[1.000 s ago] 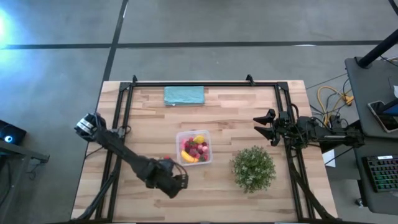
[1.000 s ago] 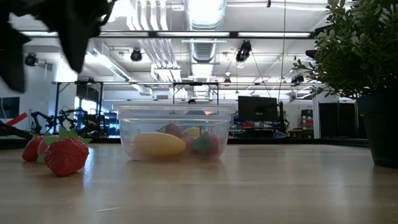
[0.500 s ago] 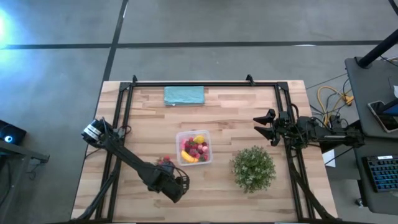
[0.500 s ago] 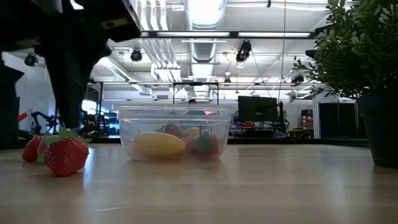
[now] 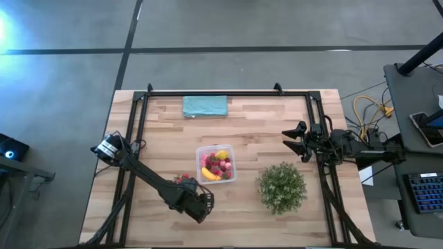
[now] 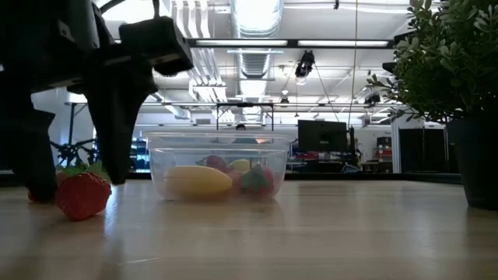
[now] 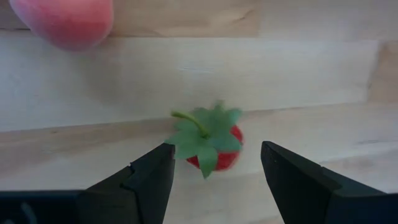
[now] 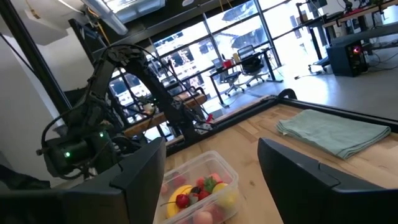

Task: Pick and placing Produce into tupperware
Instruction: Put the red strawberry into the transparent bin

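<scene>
Strawberry, red with a green leafy cap and curled stem, lies on the wooden table between the spread, empty fingers of the left gripper; its cap faces the wrist camera. A paler fruit sits beyond it. Next comes the clear tupperware, holding a banana lying flat and red berries. Farther off stand the potted plant, the right gripper, open and idle, and the teal cloth.

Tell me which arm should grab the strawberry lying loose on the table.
Left. The left gripper hangs right over the loose strawberry, open jaws on either side of it. The right gripper waits at the table's far right edge, beyond the plant.
</scene>
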Controlling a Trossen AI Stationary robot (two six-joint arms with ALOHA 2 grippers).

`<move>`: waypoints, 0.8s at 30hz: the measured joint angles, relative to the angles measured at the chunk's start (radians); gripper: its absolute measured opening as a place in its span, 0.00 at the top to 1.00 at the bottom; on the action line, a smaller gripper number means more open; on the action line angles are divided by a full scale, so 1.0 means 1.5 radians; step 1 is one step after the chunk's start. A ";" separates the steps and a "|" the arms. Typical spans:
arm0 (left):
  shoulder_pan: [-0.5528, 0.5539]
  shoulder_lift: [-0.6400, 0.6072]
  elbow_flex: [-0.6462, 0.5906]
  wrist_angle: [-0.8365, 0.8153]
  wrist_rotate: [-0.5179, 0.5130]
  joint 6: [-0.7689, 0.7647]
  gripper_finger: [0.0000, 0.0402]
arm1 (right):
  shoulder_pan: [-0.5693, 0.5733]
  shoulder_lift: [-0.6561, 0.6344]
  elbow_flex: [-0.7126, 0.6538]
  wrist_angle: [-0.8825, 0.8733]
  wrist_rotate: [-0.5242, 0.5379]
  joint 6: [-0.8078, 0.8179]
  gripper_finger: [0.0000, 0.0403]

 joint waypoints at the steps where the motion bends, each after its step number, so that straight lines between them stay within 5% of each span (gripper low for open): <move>1: 0.000 0.003 -0.001 -0.001 0.000 0.000 0.44 | 0.000 0.000 0.000 0.000 0.000 0.000 0.39; 9: 0.001 0.022 0.000 0.005 0.002 0.001 0.46 | 0.000 0.000 0.000 0.000 0.000 0.000 0.37; 19: 0.001 0.021 0.000 0.005 -0.001 0.011 0.67 | 0.000 0.000 0.000 0.000 0.000 0.000 0.39; 24: 0.001 0.004 0.012 -0.001 -0.022 0.053 0.69 | 0.000 0.000 0.000 0.000 0.000 0.000 0.38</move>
